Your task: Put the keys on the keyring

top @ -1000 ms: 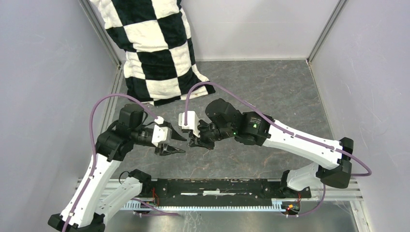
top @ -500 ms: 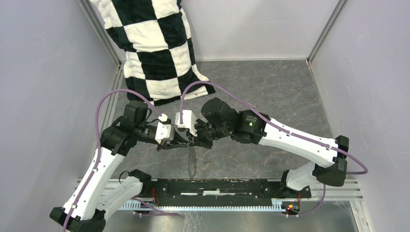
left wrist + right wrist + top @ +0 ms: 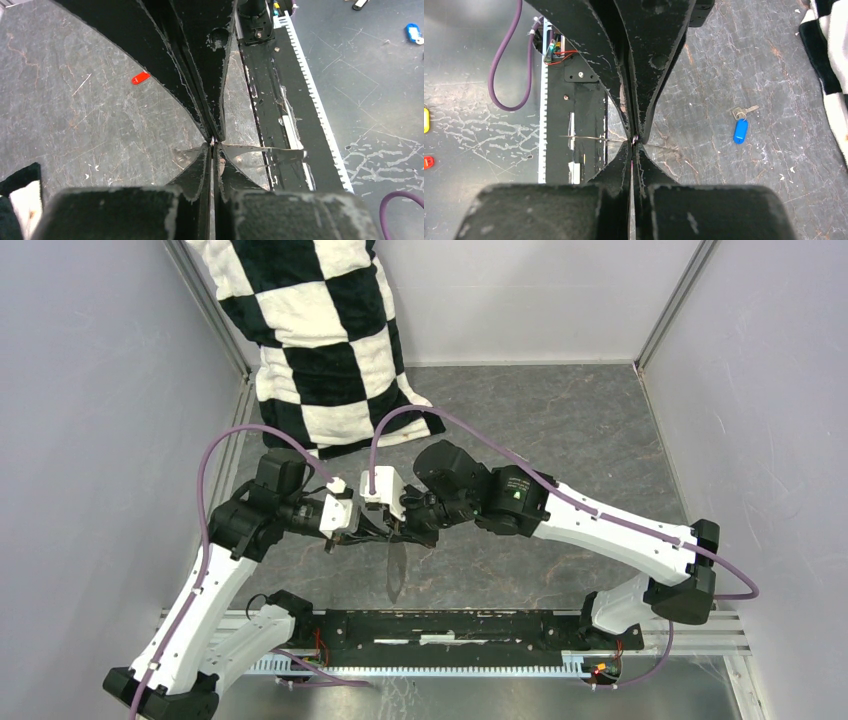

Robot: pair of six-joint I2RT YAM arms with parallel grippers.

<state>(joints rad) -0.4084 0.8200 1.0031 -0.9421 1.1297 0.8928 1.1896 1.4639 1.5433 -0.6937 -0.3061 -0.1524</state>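
**Both pincers pinched on the ring, keys lying loose**

My left pincer (image 3: pixel 212 151) is clenched, its tips pressed together on the rim of the keyring (image 3: pixel 394 570). My right pincer (image 3: pixel 633 146) is clenched as well, on the same stretch of rim. The two sets of tips meet nose to nose above the middle of the table (image 3: pixel 560 430). From above, the keyring hangs below that meeting point. It shows edge-on as a narrow grey sliver reaching toward my bases. In my wrist views it runs off to both sides from the tips, as a see-through grey band in the left one and a thin wire in the right.

Neither key is on the ring. The red key (image 3: pixel 140 78) lies flat on the table, well apart from my pincers. The blue key (image 3: pixel 739 131) lies on the table too, its small metal part just beside the blue head, near the checkered cloth (image 3: pixel 320 340). I cannot make out either key from above.
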